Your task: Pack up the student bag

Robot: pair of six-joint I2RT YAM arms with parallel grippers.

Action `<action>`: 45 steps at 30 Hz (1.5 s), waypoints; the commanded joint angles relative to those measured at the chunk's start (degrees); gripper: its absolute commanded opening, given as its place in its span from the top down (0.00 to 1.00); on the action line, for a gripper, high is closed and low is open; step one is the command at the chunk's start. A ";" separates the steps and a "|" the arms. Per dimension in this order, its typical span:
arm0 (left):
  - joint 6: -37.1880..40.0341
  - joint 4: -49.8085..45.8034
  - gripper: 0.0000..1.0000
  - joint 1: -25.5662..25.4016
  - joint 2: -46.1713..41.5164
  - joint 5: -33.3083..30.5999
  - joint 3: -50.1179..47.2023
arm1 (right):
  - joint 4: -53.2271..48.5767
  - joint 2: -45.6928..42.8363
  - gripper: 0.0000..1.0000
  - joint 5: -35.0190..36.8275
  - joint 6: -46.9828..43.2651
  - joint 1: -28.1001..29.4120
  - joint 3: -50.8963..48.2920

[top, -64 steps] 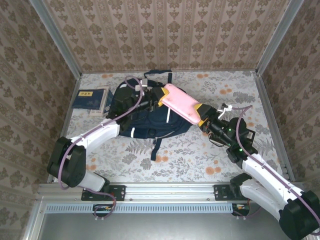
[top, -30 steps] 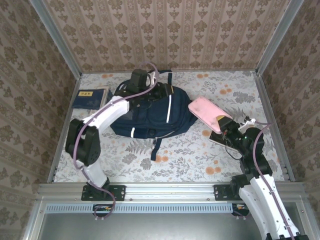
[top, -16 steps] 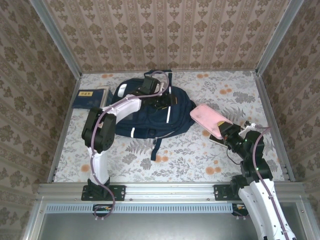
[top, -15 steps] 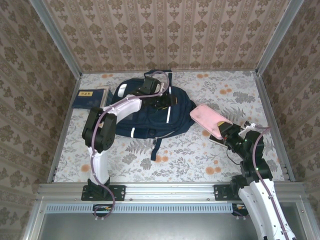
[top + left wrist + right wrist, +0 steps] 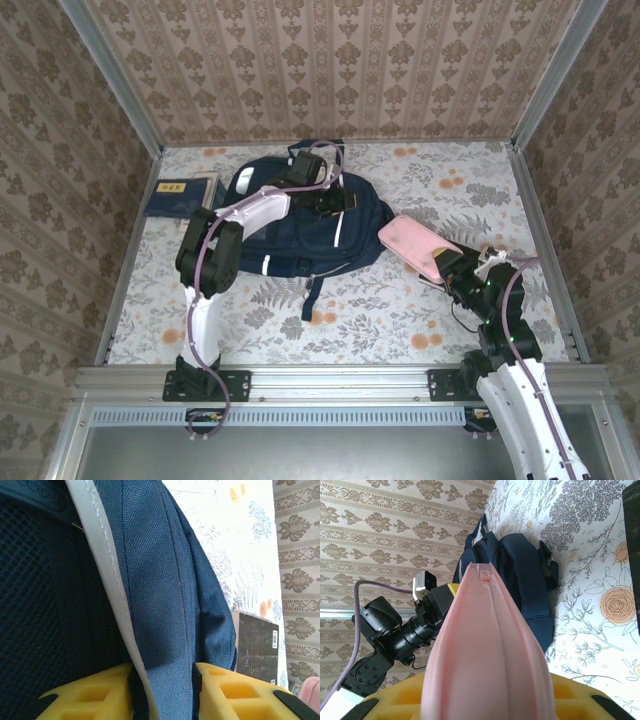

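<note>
The student bag (image 5: 290,235), a large navy backpack with white stripes, lies flat in the middle of the table. My left gripper (image 5: 327,200) reaches over its right half. In the left wrist view a fold of the bag's navy fabric (image 5: 150,580) with a white stripe fills the gap between the yellow fingers (image 5: 95,695), and the left gripper (image 5: 162,690) is closing on it. My right gripper (image 5: 452,265) is to the right of the bag, shut on a pink padded pouch (image 5: 415,245). The pouch (image 5: 490,645) points toward the bag (image 5: 520,575).
A navy book with a yellow label (image 5: 180,195) lies left of the bag, near the left wall. A dark book (image 5: 257,645) lies on the floral cloth under the pink pouch, right of the bag. Walls close in the table's left, far and right sides.
The left gripper has come down over the bag and its jaws are closing on the fabric. The right gripper with the pink pouch has shifted right and lower.
</note>
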 commanded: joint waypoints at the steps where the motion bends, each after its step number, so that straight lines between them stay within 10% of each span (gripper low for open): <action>1: 1.91 -3.31 0.65 -0.58 2.00 -1.02 3.64 | 2.48 -1.13 0.73 -1.65 0.68 -0.22 -0.84; 10: 7.59 -14.74 0.69 -0.90 3.66 -9.45 7.92 | 2.40 -1.13 0.73 -1.89 1.02 -0.13 0.07; 21: 13.03 -19.56 1.00 -0.80 2.10 -9.52 9.85 | -3.54 -1.06 0.72 -0.42 -2.27 0.00 3.66; 32: 22.54 -31.64 1.00 1.54 -8.34 2.99 16.64 | -17.02 5.94 0.67 4.24 -15.67 0.05 16.55; 45: 8.99 -19.25 1.00 6.18 -25.56 23.62 5.70 | -8.07 10.24 0.68 -8.47 -16.30 0.09 17.90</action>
